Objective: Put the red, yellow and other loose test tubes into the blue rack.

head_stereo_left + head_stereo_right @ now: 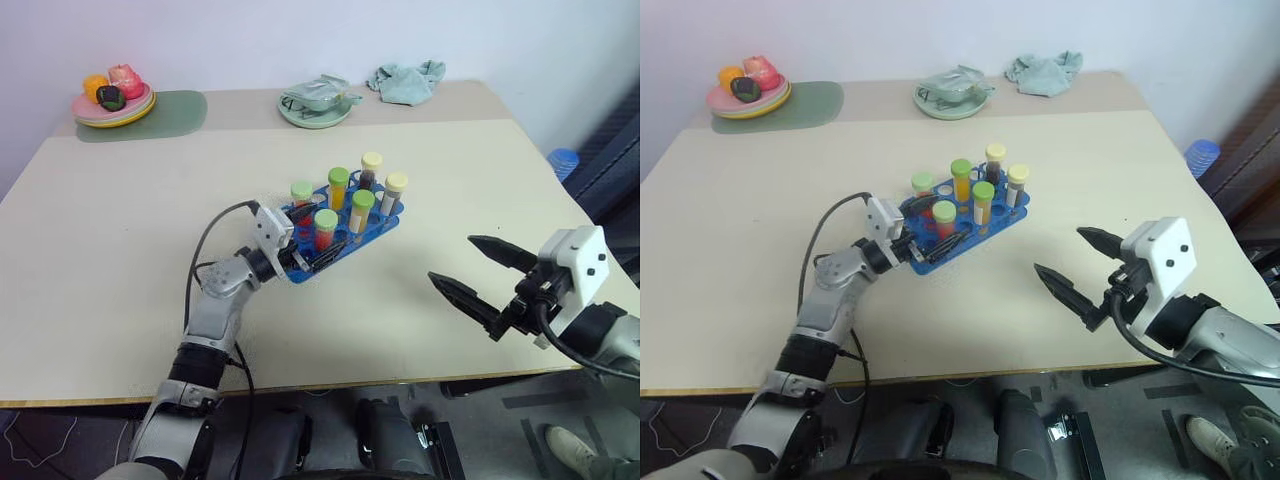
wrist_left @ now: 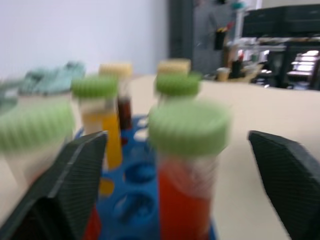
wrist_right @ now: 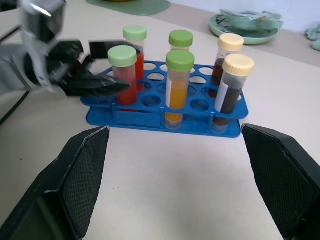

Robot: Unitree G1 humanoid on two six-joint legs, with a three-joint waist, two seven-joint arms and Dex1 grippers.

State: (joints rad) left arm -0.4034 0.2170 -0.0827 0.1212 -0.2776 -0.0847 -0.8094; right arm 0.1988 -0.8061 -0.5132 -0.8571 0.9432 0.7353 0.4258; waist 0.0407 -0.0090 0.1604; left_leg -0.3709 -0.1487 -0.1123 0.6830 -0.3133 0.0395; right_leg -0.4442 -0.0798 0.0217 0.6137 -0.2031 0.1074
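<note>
The blue rack [image 3: 145, 119] stands mid-table and holds several capped tubes upright. Two hold red liquid [image 3: 122, 80] [image 3: 136, 55], two orange-yellow [image 3: 177, 90] [image 3: 180, 41], and two dark ones have cream caps [image 3: 231, 90] [image 3: 225, 55]. My left gripper [image 2: 176, 139] is open at the rack's near-left end. Its fingers [image 1: 300, 215] stand apart on either side of the nearest red tube [image 2: 187, 165], which sits in a hole. My right gripper [image 1: 451, 258] hangs open above the table to the rack's right, empty. No loose tube lies on the table.
A pink plate of fruit [image 1: 112, 100] rests on a green mat [image 1: 180, 108] at the back left. A green plate [image 1: 318, 105] holds crumpled wrapping at the back middle, beside a green cloth [image 1: 405, 80]. The table's front edge [image 1: 300, 390] is near my arms.
</note>
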